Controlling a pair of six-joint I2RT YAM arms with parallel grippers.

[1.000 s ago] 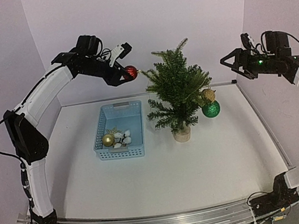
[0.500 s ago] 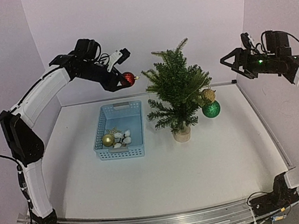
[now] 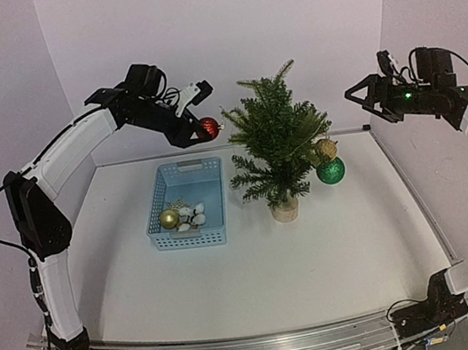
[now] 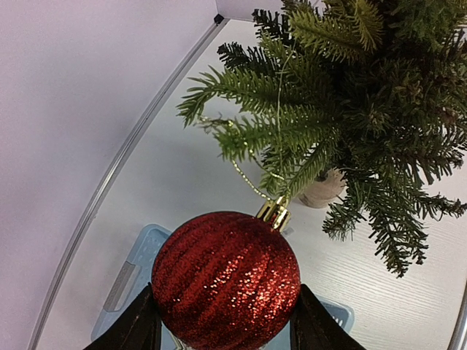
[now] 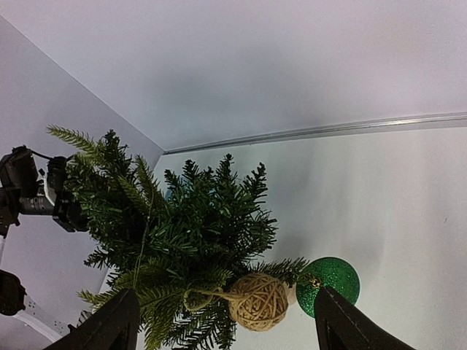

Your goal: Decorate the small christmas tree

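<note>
Beside the small christmas tree (image 3: 280, 136), left jaws grip a red bauble (image 3: 208, 127).

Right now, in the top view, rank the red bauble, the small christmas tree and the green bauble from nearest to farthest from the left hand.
1. red bauble: held in the left hand.
2. small christmas tree: just to its right.
3. green bauble: hanging on the tree's far right side.

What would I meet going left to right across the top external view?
gold bauble → red bauble → small christmas tree → right gripper
</note>
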